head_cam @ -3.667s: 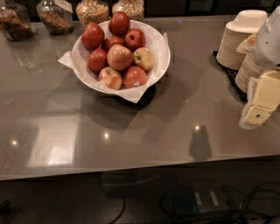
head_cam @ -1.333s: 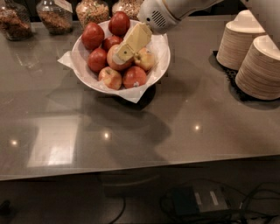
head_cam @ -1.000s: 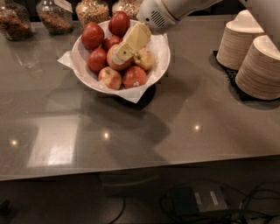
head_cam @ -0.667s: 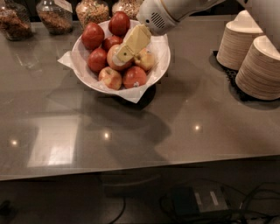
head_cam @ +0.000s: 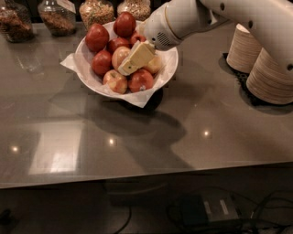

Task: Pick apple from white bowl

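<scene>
The white bowl (head_cam: 170, 64), lined with white paper, stands at the back middle of the grey counter and is full of apples. The apple (head_cam: 117, 55), pale yellow with a red-orange blush, lies in the middle of the pile. My gripper (head_cam: 129, 64) reaches in from the upper right and lies right on that apple, hiding its right side. A smaller yellow-green apple (head_cam: 154, 64) lies just right of the gripper. Dark-red apples (head_cam: 97, 37) lie around them.
Stacks of beige disposable bowls (head_cam: 270, 75) stand on a black mat at the right. Glass jars of dry food (head_cam: 96, 11) line the back edge behind the bowl. The counter's front edge (head_cam: 137, 180) runs across the lower part of the view.
My arm has swung from beside the stacked bowls at the right to the white bowl. Over the last second the gripper has stayed on the pale apple, sinking slightly.
</scene>
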{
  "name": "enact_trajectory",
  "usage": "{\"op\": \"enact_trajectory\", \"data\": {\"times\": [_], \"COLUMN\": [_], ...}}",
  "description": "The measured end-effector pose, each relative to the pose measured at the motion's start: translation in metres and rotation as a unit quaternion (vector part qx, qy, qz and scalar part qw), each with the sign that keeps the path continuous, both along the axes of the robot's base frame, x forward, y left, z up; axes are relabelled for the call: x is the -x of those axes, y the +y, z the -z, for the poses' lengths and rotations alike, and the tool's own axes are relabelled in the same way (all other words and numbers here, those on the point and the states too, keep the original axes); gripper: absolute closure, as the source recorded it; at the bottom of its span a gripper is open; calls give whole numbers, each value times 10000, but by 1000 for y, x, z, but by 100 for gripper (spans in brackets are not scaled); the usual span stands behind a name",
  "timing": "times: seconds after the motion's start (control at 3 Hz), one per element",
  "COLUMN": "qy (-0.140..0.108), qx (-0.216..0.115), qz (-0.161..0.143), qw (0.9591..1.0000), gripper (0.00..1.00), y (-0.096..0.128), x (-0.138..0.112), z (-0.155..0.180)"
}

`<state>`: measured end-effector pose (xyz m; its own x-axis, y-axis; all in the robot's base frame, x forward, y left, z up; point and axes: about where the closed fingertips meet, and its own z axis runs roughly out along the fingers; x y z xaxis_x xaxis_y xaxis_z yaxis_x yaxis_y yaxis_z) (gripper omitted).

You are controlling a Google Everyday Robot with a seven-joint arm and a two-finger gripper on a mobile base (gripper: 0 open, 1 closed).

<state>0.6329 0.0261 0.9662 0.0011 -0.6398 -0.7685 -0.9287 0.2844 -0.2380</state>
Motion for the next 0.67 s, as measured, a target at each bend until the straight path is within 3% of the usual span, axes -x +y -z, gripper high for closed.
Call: {"op": "enact_trajectory", "data": {"times": [0.33, 0.67], "qy": [-92, -130], "qx": [-135, -285], "qz": [-74, -184], "qw": [9998, 9993], "gripper": [25, 22], "y": [4, 14], "x": [-9, -26], "z": [11, 24]}}
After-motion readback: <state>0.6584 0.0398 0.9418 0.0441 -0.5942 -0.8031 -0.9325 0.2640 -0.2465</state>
